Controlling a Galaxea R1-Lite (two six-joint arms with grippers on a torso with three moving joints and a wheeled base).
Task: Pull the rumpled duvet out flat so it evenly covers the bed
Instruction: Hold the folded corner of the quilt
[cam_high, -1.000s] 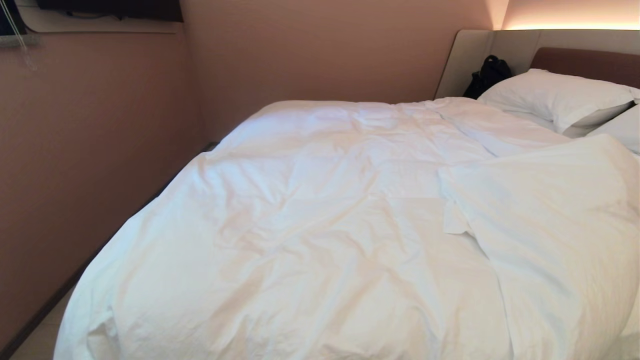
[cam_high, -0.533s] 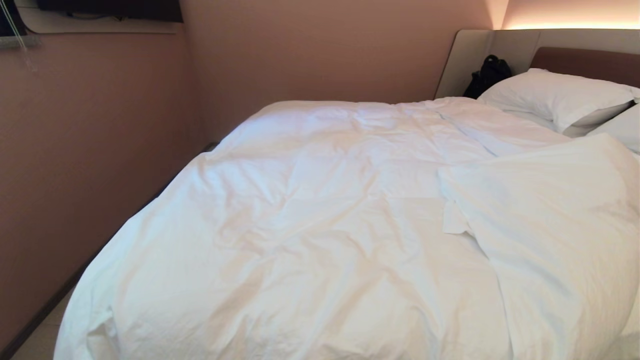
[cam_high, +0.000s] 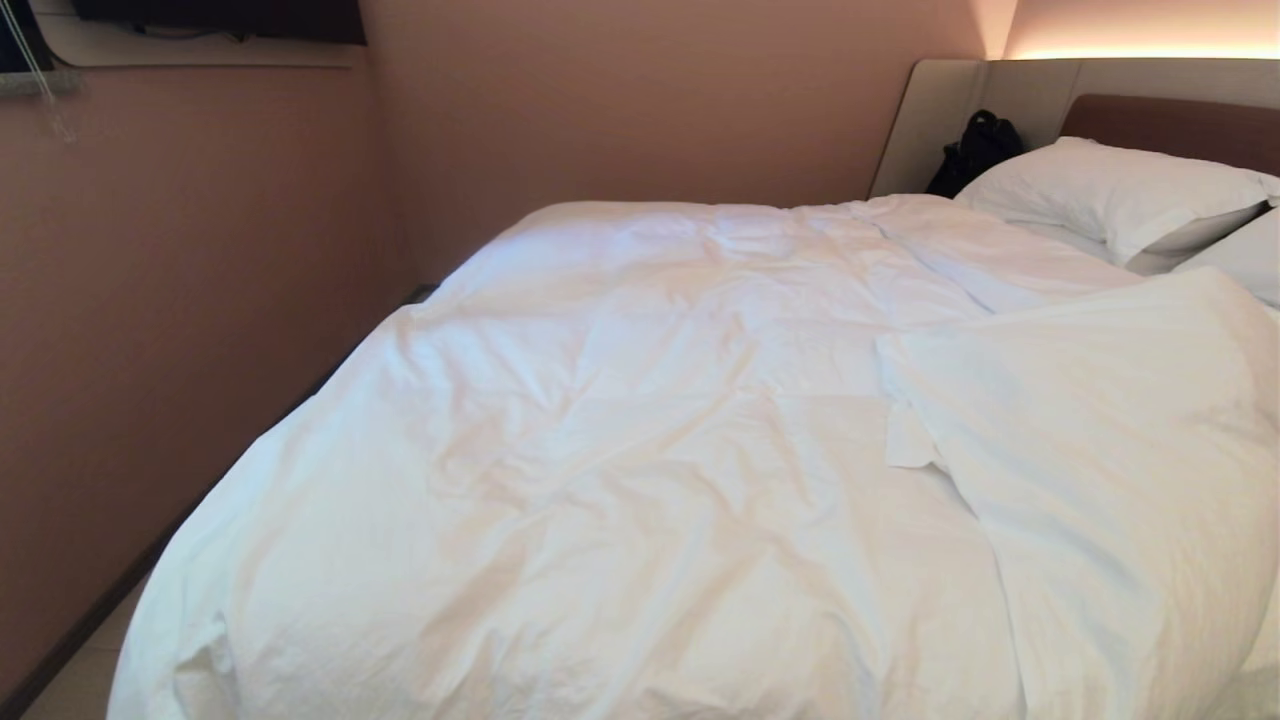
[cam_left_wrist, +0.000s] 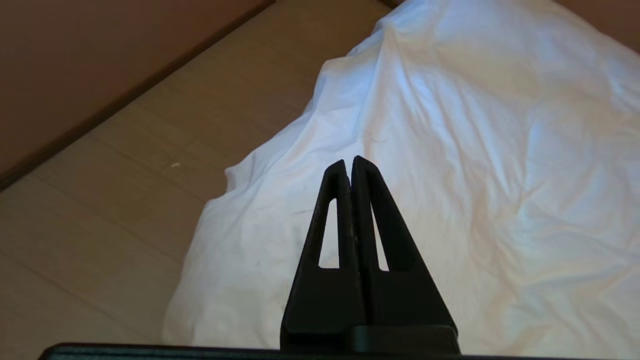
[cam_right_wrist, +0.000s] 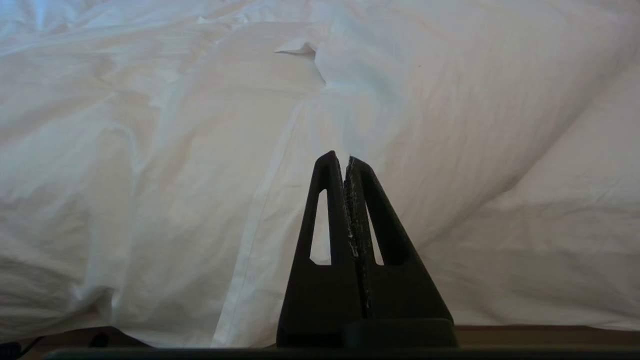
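The white puffy duvet lies wrinkled over the bed, with a thick fold doubled back on the right side. Its near-left corner hangs toward the floor. The bed shows only as its beige and brown headboard at the far right. Neither arm appears in the head view. My left gripper is shut and empty, held above the duvet's hanging corner. My right gripper is shut and empty, facing the duvet's near side where the fold's edge shows.
Two white pillows lie at the headboard with a black bag beside them. A pink-brown wall runs close along the bed's left side. A narrow strip of wooden floor lies between wall and bed.
None in the head view; the duvet lies as before and no arm has entered it.
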